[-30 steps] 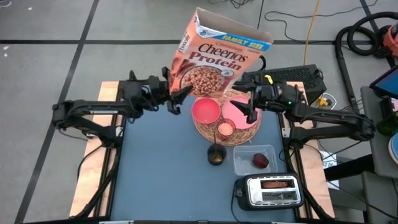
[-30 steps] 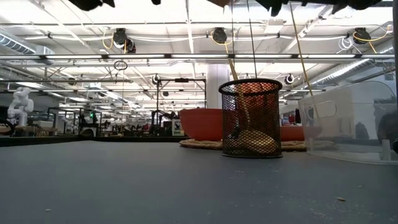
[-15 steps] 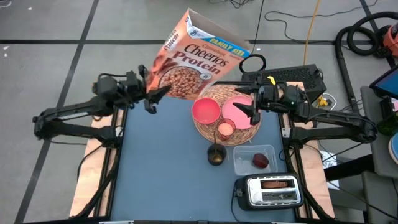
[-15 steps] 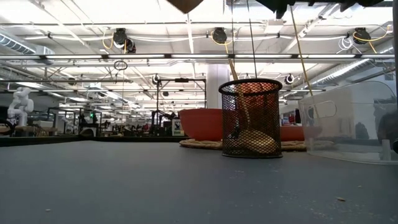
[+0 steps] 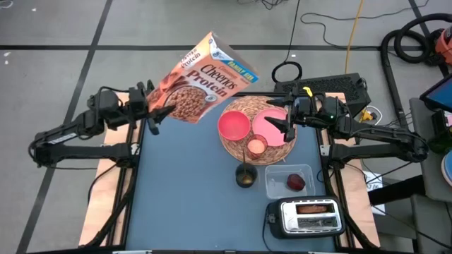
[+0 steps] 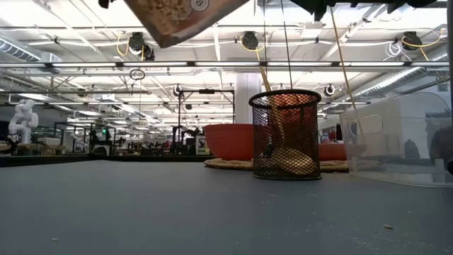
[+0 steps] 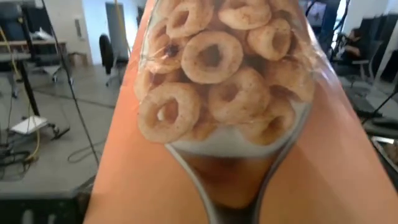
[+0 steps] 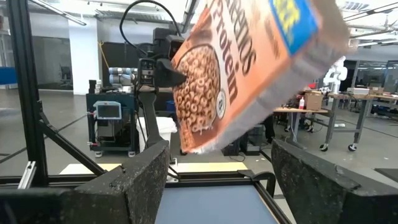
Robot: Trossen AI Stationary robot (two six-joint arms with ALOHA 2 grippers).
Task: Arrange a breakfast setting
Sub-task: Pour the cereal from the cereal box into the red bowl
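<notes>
High view: my left gripper (image 5: pixel 157 115) is clamped on the lower edge of the orange-brown cereal box (image 5: pixel 205 76), holding it in the air, tilted, with its open top pointing right, toward the side of the round woven wicker mat (image 5: pixel 258 130). The box hangs off the far left side of the mat, clear of it. On the mat sit the pink bowl (image 5: pixel 234 126), the pink plate (image 5: pixel 270 128) and the small pink cup (image 5: pixel 256 147). My right gripper (image 5: pixel 286 127) hovers over the plate with its fingers parted and nothing between them. Just beyond the near edge of the mat stands a black mesh cup (image 5: pixel 245 176). Beside it, the dark red fruit (image 5: pixel 295 183) lies in the clear plastic tub (image 5: pixel 289 181). Nearer still is the silver toaster (image 5: pixel 308 216), with something browned in its slot.

Low view: one corner of the box shows at the top, high above the table (image 6: pixel 141 212). The mesh cup stands in front of the mat and bowl.

Left wrist view: the box's printed cereal rings fill the frame, right against the camera; my fingers are not visible here.

Right wrist view: my two fingers (image 8: pixel 130 186) stand apart, empty. Beyond them, the left gripper holds the tilted box.
</notes>
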